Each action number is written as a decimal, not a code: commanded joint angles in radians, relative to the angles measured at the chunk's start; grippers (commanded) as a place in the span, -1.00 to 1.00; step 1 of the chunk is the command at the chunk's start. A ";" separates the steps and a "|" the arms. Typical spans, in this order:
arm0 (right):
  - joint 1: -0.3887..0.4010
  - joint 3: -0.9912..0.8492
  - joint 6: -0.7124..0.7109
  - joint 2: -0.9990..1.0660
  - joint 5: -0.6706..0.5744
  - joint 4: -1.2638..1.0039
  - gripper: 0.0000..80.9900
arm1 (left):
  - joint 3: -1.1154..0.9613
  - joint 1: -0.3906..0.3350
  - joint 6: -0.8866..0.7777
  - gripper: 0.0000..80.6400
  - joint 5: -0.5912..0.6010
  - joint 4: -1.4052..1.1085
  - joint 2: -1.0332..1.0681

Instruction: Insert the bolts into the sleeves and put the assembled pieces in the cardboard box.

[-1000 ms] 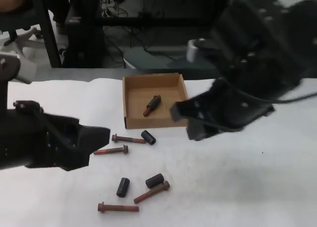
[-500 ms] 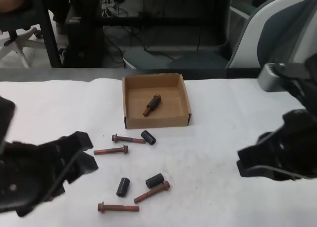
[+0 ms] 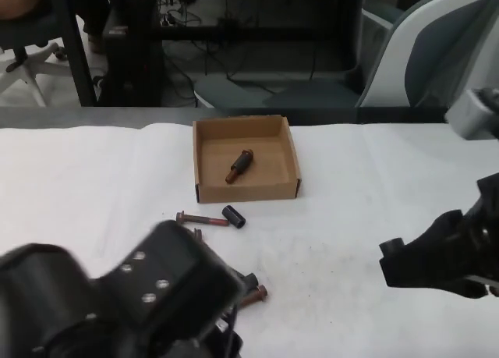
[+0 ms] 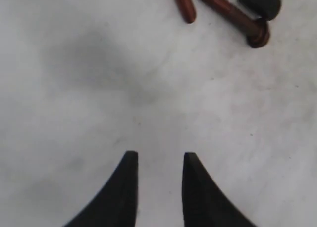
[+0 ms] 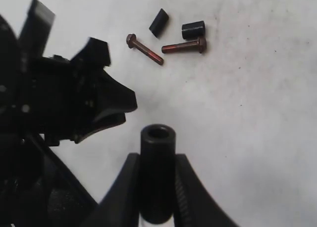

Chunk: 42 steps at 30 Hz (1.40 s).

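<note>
The cardboard box [image 3: 209,164] stands at the middle back of the bench with one assembled piece [image 3: 240,164] lying in it. My right gripper [image 5: 156,162] is shut on a black sleeve [image 5: 157,153], held above the cloth at the right, where the right arm [image 3: 440,256] hangs. My left gripper [image 4: 159,158] is open with nothing between its fingers, low over bare cloth. Two rusty bolts [image 4: 233,17] [image 4: 183,4] and a sleeve [image 4: 260,2] lie just beyond it. In front of the box lie another bolt [image 3: 201,218] and sleeve [image 3: 233,216].
The left arm [image 3: 117,303] covers the near left of the bench and hides most of the loose parts there. A bolt head [image 3: 261,293] shows at its edge. White cloth [image 3: 343,217] covers the bench. Chairs and desk legs stand behind.
The left arm has swung toward the middle front and now covers the nearer bolts and sleeves. The right arm has drawn back from over the box to the right side.
</note>
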 commanded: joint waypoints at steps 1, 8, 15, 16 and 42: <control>0.000 -0.004 -0.008 -0.033 -0.020 0.011 -0.99 | -0.055 -0.007 -0.029 -0.22 0.005 0.101 0.031; 0.000 -0.004 -0.015 -0.045 -0.020 0.035 -0.99 | -0.101 0.022 -0.086 -0.22 -0.063 0.226 0.037; 0.000 -0.004 -0.015 -0.045 -0.020 0.035 -0.99 | -0.101 0.110 -0.119 -0.22 -0.109 0.215 0.037; 0.000 -0.004 -0.015 -0.045 -0.020 0.035 -0.99 | -0.101 0.125 -0.119 -0.22 -0.109 0.215 0.037; 0.000 -0.004 -0.015 -0.045 -0.059 0.035 -0.99 | -0.172 0.195 -0.113 -0.22 -0.085 0.207 0.211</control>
